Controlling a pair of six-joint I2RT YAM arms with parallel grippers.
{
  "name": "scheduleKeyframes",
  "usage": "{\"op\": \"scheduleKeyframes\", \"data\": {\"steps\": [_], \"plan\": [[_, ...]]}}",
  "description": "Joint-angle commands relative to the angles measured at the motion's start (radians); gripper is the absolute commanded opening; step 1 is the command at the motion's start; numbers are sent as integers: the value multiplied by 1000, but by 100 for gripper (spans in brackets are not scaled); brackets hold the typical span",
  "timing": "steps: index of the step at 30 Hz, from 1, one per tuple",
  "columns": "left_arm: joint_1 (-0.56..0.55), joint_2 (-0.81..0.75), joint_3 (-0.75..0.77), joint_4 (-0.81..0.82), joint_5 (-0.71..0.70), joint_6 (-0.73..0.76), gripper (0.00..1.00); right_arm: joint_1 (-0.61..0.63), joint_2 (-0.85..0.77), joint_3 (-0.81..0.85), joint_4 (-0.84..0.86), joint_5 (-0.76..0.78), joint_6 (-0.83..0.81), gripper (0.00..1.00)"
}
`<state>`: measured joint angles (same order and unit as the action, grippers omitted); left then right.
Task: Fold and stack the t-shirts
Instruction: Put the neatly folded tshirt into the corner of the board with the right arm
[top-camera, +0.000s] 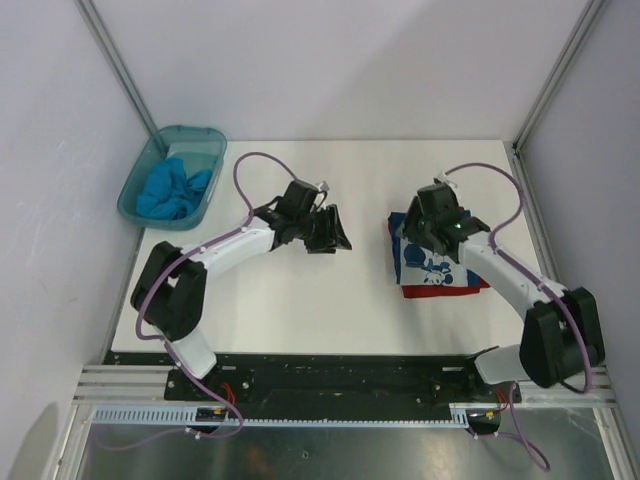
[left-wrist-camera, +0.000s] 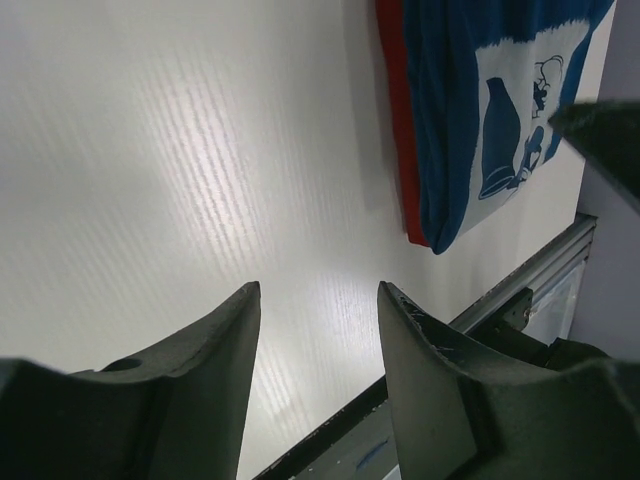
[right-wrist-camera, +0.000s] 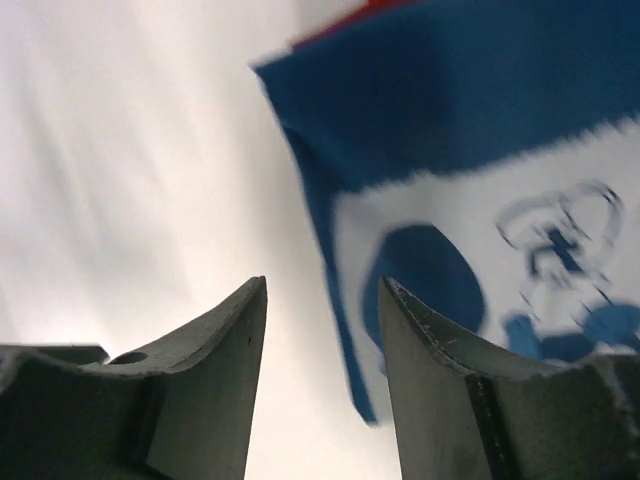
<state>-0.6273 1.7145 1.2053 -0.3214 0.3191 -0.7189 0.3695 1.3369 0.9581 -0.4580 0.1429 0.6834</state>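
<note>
Plainly spread, the left hand hangs over the desk; the right hand, equally spread, hovers above the navy t-shirt.

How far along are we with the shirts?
Done: the navy shirt lies folded on the red shirt at the right. In hand: nothing; left gripper and right gripper are both open and empty. Left: the turquoise shirt, crumpled in the tub, to fold and stack.

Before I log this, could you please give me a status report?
Left gripper and right gripper open, empty. Navy t-shirt stacked on red t-shirt. Turquoise t-shirt bunched in tub. Nothing in the way.
</note>
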Motion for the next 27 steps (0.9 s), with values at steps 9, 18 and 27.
{"op": "scheduleKeyframes", "data": {"steps": [9, 18, 27], "plan": [[91, -113, -63, 12, 59, 82, 55, 47, 439, 361, 296, 40, -67, 54], [137, -111, -69, 12, 92, 101, 56, 22, 646, 518, 227, -20, -81, 54], [143, -92, -63, 12, 107, 110, 55, 10, 724, 528, 149, 4, -19, 53]]}}
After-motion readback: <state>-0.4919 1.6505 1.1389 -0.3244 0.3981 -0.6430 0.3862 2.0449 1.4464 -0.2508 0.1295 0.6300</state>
